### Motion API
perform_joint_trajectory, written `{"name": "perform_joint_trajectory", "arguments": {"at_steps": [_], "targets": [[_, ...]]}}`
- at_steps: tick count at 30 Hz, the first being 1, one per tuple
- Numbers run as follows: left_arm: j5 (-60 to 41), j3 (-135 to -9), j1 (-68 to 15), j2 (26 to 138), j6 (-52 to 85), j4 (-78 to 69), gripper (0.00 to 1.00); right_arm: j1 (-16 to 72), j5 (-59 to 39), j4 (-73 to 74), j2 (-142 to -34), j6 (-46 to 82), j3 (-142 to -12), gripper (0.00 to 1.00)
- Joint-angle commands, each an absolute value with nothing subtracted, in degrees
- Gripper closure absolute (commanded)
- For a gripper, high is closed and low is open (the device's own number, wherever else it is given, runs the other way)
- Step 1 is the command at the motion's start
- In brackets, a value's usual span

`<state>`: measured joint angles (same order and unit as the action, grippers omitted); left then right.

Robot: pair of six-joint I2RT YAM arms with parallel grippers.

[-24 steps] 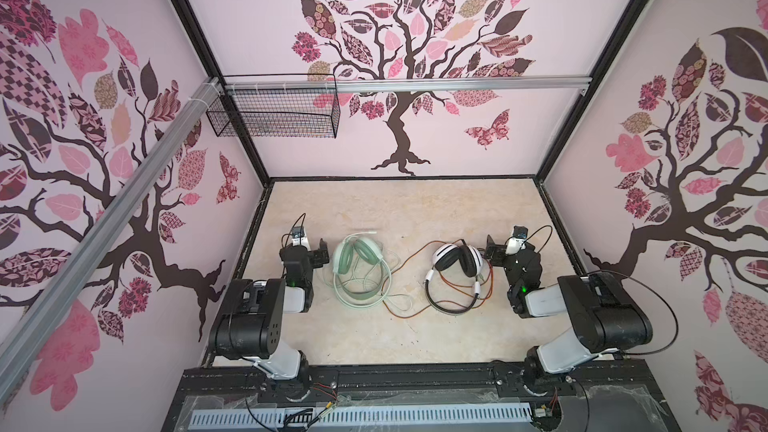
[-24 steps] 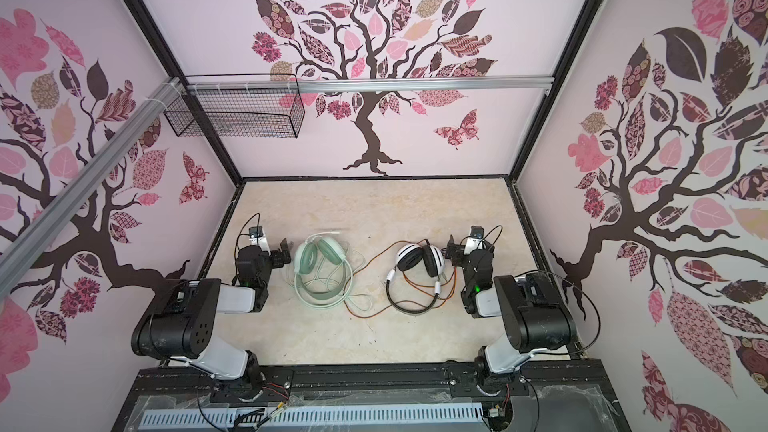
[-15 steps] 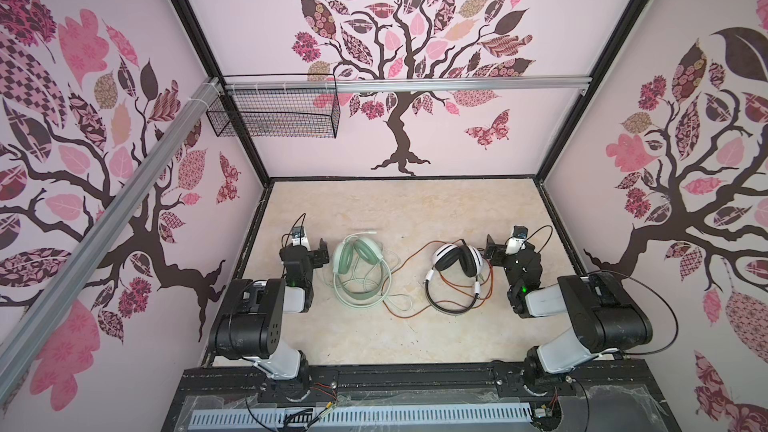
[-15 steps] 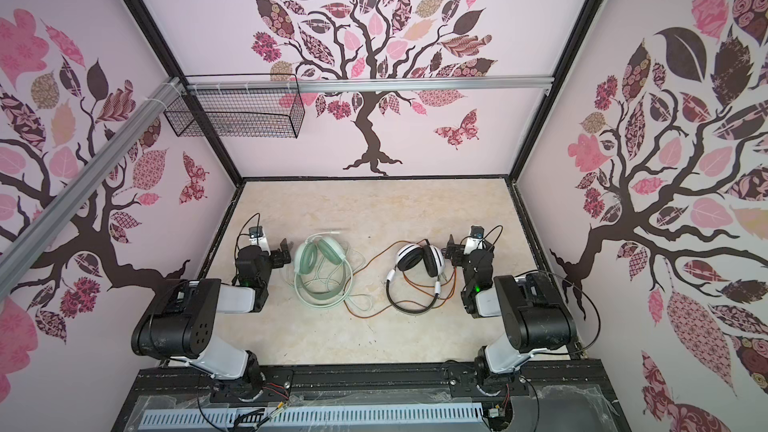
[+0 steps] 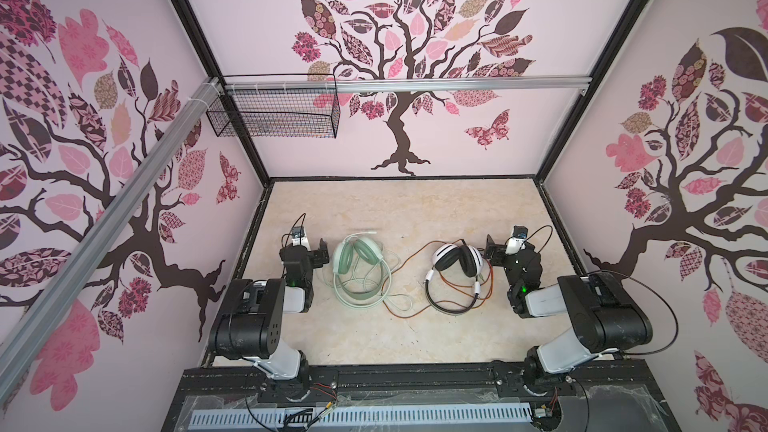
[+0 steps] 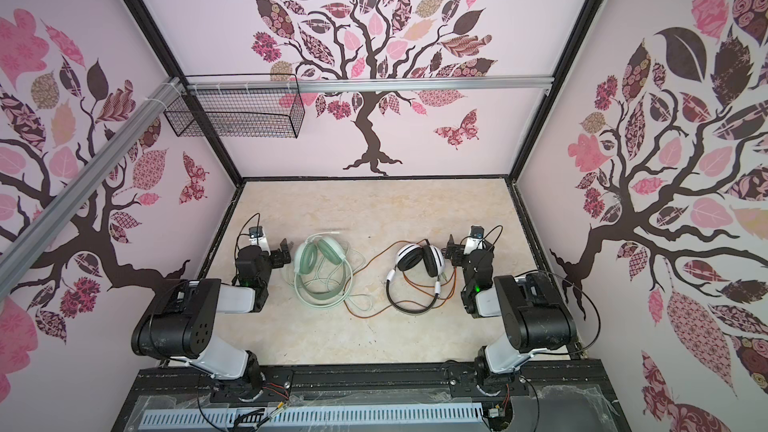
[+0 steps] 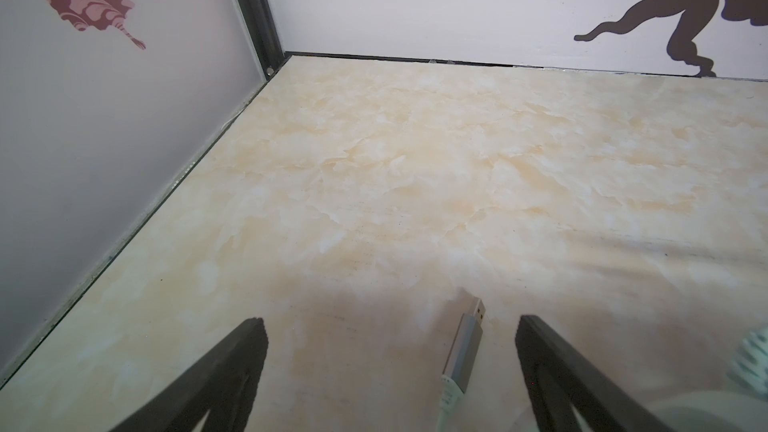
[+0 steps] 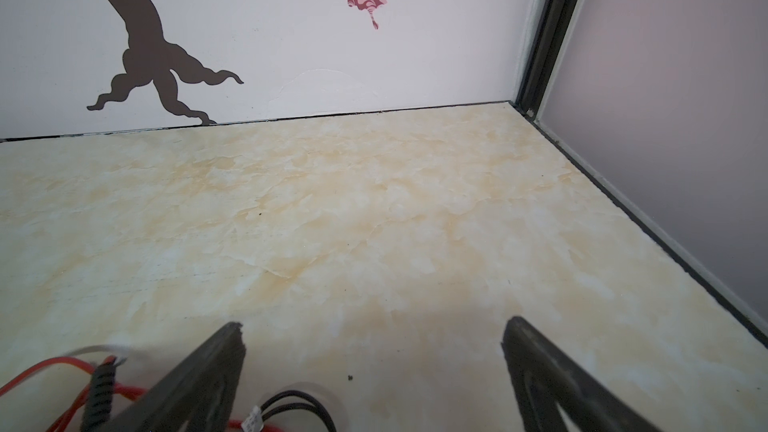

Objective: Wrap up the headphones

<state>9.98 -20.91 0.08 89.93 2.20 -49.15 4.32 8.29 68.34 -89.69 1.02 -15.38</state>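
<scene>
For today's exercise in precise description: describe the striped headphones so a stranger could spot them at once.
On the marbled table, two pairs lie side by side. Take the one nearest the right gripper. These striped headphones have white-and-black cups, a thin black band and an orange-red cord; the mint-green headphones are pale all over.

In both top views, looking steeply down from high over the near edge at the whole tabletop [image 5: 395,209]. At the wrists, low and close, facing the back wall [image 7: 415,2]; trunk decal [image 8: 145,51] shared.

Tool [image 7: 390,321] spread wide; USB plug [image 7: 465,347] between.
</scene>
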Motion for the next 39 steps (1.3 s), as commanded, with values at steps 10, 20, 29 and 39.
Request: {"name": "perform_joint_trajectory", "arguments": {"at_steps": [10, 20, 29, 39], "targets": [[9.6, -22.1, 0.1, 89.2, 2.5, -49.5, 0.03, 4.3, 8.3, 69.0, -89.6, 0.3, -15.3, 0.01], [9.6, -22.1, 0.1, 89.2, 2.6, -49.5, 0.03, 4.8, 7.8, 75.8, -88.3, -0.6, -11.8, 0.0], [11.6, -22.3, 0.4, 88.7, 3.3, -50.0, 0.03, 5.3, 17.6, 32.6, -62.5, 26.8, -24.6, 0.0], [18.8, -44.7, -4.8, 58.2, 23.0, -3.3, 0.03, 6.3, 0.8, 32.9, -59.4, 33.2, -21.3, 0.01]]}}
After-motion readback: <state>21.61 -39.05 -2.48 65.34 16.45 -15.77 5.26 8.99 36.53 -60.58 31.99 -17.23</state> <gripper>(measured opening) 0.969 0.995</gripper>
